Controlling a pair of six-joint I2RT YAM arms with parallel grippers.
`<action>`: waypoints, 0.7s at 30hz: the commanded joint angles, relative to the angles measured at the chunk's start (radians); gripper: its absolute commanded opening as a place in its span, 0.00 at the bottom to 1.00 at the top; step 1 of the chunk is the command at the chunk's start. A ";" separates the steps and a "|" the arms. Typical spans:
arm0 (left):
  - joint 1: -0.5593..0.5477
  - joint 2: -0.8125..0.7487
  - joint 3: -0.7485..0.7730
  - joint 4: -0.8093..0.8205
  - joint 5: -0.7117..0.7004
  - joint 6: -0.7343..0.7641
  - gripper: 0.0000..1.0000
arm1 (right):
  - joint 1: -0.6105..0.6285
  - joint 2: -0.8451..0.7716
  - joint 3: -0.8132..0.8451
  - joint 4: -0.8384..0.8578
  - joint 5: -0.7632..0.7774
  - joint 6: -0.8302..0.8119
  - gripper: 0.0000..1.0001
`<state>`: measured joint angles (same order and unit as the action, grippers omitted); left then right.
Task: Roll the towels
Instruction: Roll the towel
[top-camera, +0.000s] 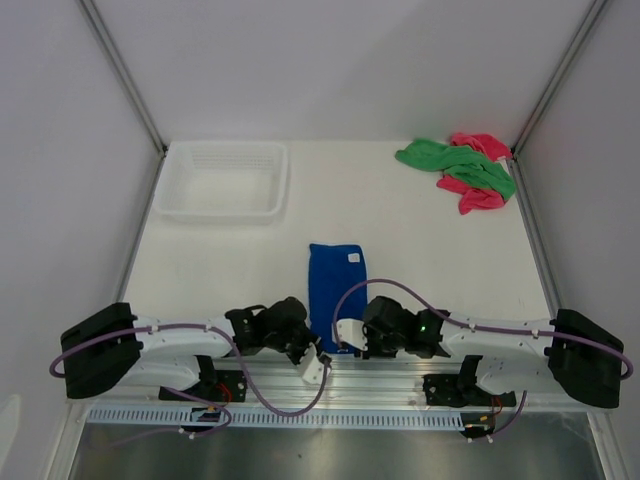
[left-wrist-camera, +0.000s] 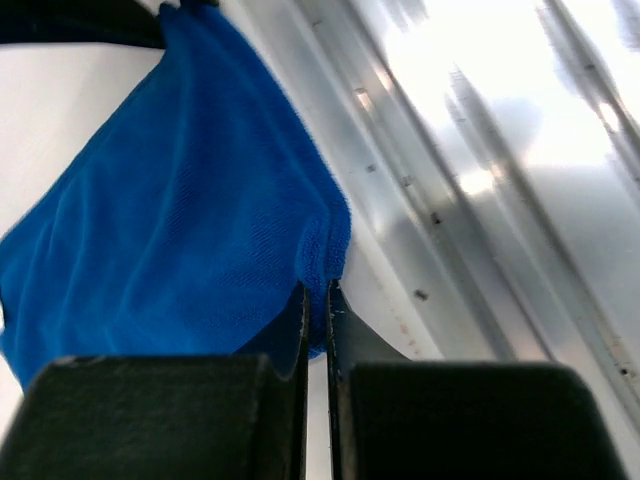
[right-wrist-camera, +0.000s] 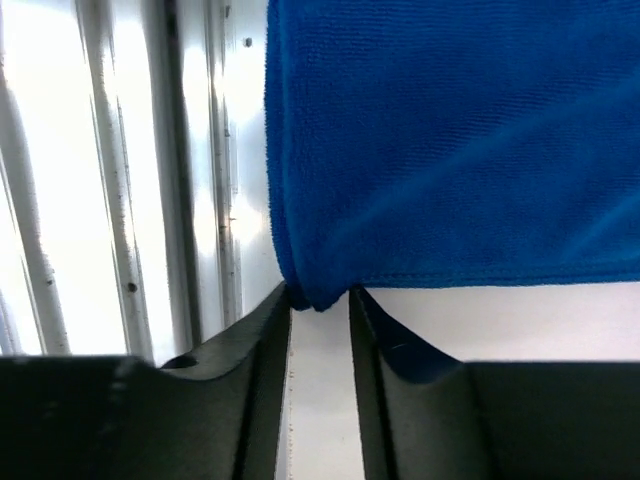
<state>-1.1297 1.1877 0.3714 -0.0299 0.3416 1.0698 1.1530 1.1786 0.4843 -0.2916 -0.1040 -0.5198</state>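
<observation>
- Royal blue cloth towel (top-camera: 336, 275) lies flat on the white counter (top-camera: 430, 250), between my arms.
- My left tool (left-wrist-camera: 317, 288) pinches one near corner, closed.
- My right tool (right-wrist-camera: 320, 292) straddles the other near corner; clamped or not, can't tell.
- Confirm both grips, lift level, roll away tightly.

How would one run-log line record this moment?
left gripper: shut on near corner of royal blue cloth towel | right gripper: jaws around other near corner, grip unclear

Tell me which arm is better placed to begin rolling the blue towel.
Left, probably. The left pincer is shut on a near corner of the blue towel; the right pincer has its jaws apart around the other near corner, not yet clamped.
</observation>
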 joint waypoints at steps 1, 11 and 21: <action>0.047 -0.045 0.073 -0.006 -0.018 -0.111 0.01 | -0.050 -0.056 0.049 0.026 0.003 0.010 0.31; 0.246 -0.037 0.202 -0.195 0.178 -0.217 0.03 | -0.254 0.039 0.192 -0.081 -0.325 0.038 0.25; 0.389 0.049 0.342 -0.379 0.292 -0.313 0.07 | -0.443 0.180 0.286 -0.115 -0.542 0.087 0.20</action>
<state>-0.7780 1.2125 0.6559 -0.3202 0.5552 0.8234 0.7483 1.3231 0.7242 -0.3939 -0.5438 -0.4580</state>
